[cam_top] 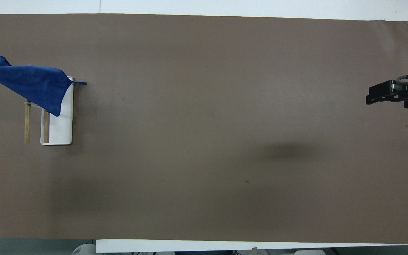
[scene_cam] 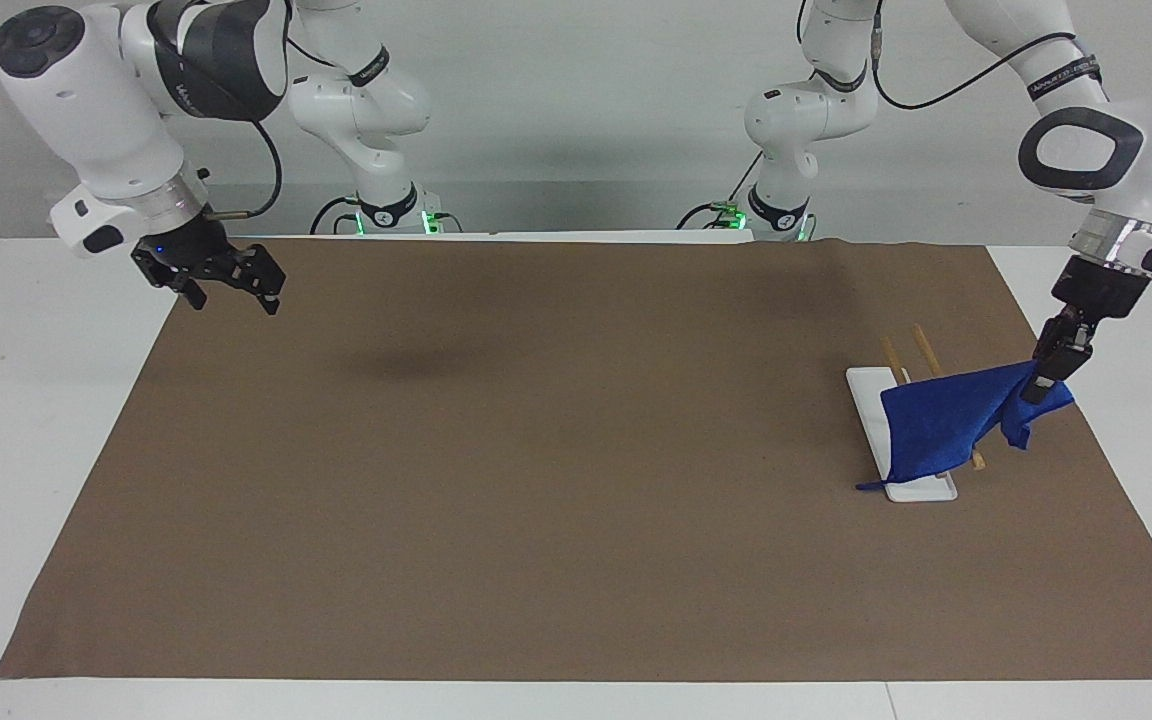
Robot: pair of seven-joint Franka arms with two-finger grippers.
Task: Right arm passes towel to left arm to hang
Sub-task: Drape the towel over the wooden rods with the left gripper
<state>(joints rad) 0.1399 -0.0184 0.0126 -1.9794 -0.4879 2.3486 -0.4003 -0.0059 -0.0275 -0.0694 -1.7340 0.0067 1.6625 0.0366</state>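
Blue terry cloth is the thing to watch: the towel (scene_cam: 939, 425) hangs from the left gripper (scene_cam: 1040, 384), which pinches one upper corner of it over the left arm's end of the brown paper mat (scene_cam: 576, 560). From that corner the cloth slopes down and drapes across the two wooden rails (scene_cam: 921, 345) of the small rack, whose white base plate (scene_cam: 911, 488) sits on the mat; in the overhead view the towel (cam_top: 30, 82) covers the ends of the rails (cam_top: 27, 124) that lie farther from the robots, with the thin loop tag (cam_top: 80, 83) poking out past the base plate (cam_top: 64, 131). The handover looks done, since the right gripper (scene_cam: 221, 285) holds nothing and waits up in the air over the mat's edge at the right arm's end of the table, its fingers spread apart. So the step in hand is the hanging itself. By my reading the cloth is laid over the rails but not yet settled, because its held corner is raised clear of the rack toward the table's end. The next move probably calls for lowering that corner until the towel's weight rests evenly on both rails, then parting the fingers and lifting straight away. The risk is that the cloth, bunched to one end of the rails, slides off once freed.
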